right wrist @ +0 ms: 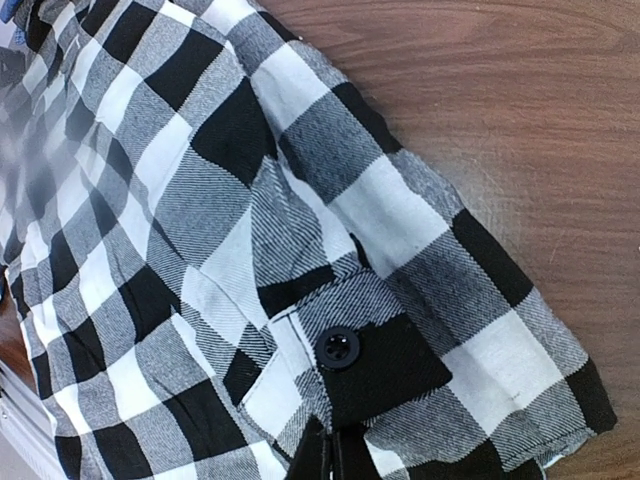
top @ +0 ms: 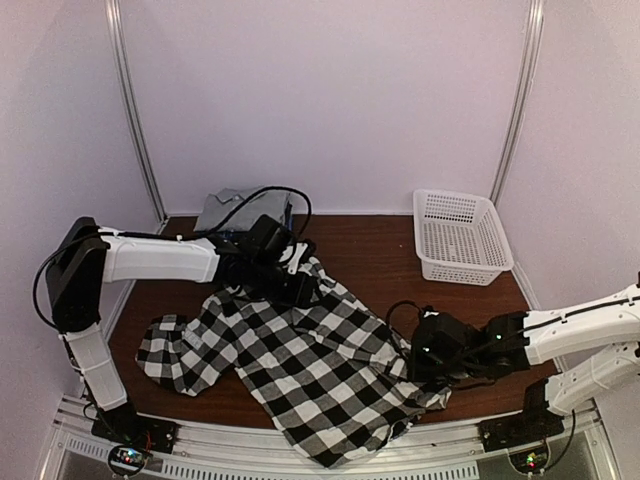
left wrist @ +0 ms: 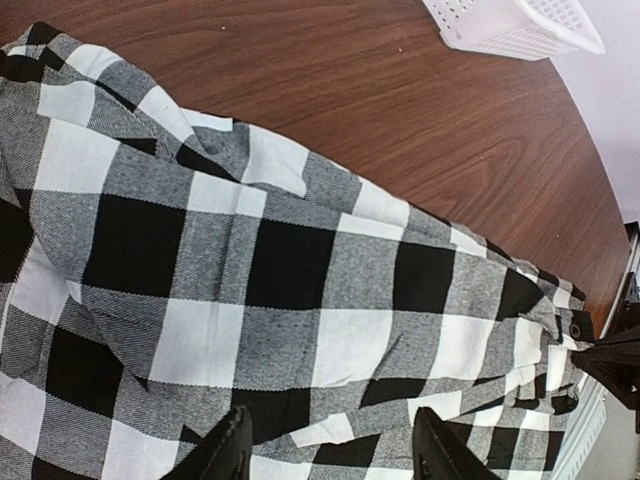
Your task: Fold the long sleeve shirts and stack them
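The black-and-white check shirt (top: pixel 300 370) lies spread and rumpled across the middle of the brown table. My left gripper (top: pixel 300 288) hangs over its far collar end; in the left wrist view (left wrist: pixel 335 450) the fingers (left wrist: pixel 228 450) stand wide apart just above the cloth (left wrist: pixel 260 260), holding nothing. My right gripper (top: pixel 412 365) is at the shirt's right sleeve end; in the right wrist view (right wrist: pixel 335 452) the fingers are pressed together on the edge of the buttoned cuff (right wrist: pixel 370 350). A plain grey shirt (top: pixel 225 210) lies folded at the back left.
A white lattice basket (top: pixel 465 272) stands at the back right and also shows in the left wrist view (left wrist: pixel 520 25). Bare brown table (top: pixel 370 245) lies between shirt and basket. White walls enclose the table on three sides.
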